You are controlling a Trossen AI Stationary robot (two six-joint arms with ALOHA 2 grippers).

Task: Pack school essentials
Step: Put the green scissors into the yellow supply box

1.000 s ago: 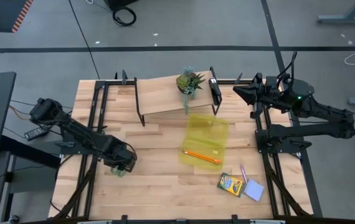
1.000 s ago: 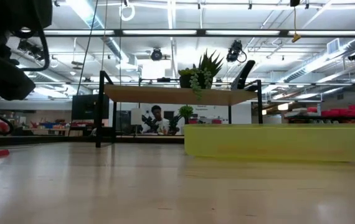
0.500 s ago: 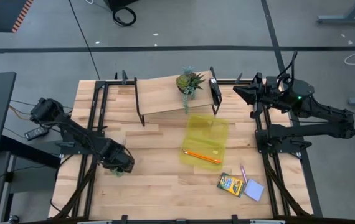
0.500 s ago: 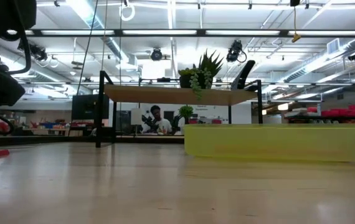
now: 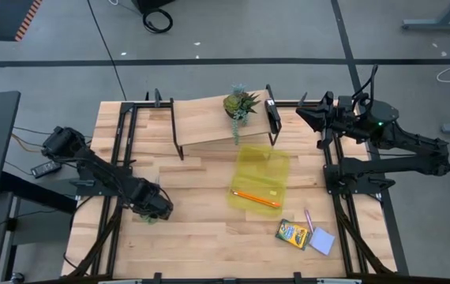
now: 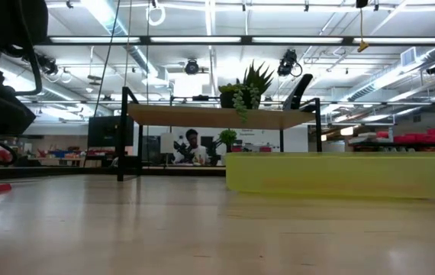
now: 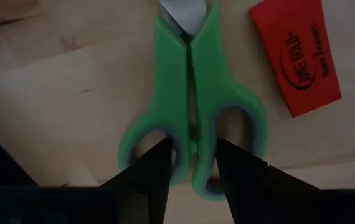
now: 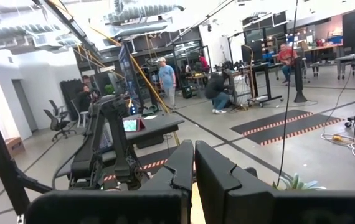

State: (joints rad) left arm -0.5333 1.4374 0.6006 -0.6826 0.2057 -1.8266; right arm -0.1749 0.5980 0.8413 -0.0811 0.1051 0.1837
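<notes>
The green-handled scissors lie flat on the table near its left edge, beside a red eraser. My left gripper is down on them, part open about their handles. My right gripper waits, shut, at the far right of the table, its fingers together. An orange pencil lies on the translucent yellow pouch. The crayon box, pink pen and pale blue notepad lie near the right front corner. My left gripper straddles the scissors' handles at the middle bar where the two finger loops meet, with one finger over each loop. It comes from above, pointing down. The scissors lie flat on the table with their blades pointing away from the fingers.
A wooden shelf on black legs stands at the far edge with a small potted plant on it. Black frame rails run down both table sides. Bare wood lies between the left gripper and the pouch.
My left arm has sunk a little lower over the scissors and shifted slightly. Nothing else on the table has moved.
</notes>
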